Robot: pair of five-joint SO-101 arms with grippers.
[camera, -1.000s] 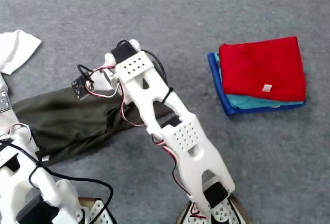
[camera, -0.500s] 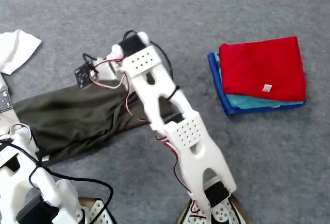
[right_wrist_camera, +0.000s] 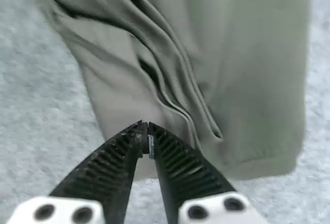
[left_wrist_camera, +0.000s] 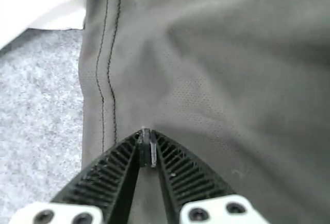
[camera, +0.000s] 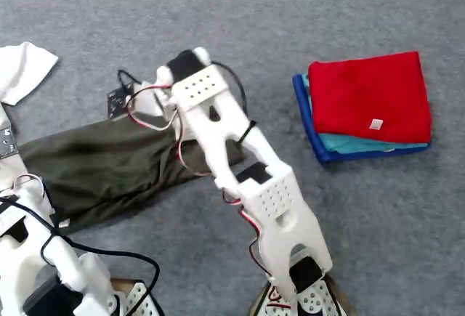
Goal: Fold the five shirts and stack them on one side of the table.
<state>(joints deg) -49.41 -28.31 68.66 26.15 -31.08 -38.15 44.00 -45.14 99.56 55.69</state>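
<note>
from above, the olive shirt (camera: 102,163) lies rumpled on the grey worktop (camera: 290,33), well apart from the folded stack (camera: 367,102), which likely sits aside to leave folding room. the right arm (camera: 218,134) stretches low across the cloth. left wrist: the left end effector (left_wrist_camera: 147,149) is closed beside a stitched hem. right wrist: the right end effector (right_wrist_camera: 147,144) is closed over the shirt's creased end. i cannot tell whether either nips cloth.

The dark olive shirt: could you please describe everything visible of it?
The dark olive shirt lies stretched out and creased on the grey table, matte fabric with a double-stitched hem. One end lies beside the white shirt. The left end effector and right end effector, both shut, sit over it.
</note>
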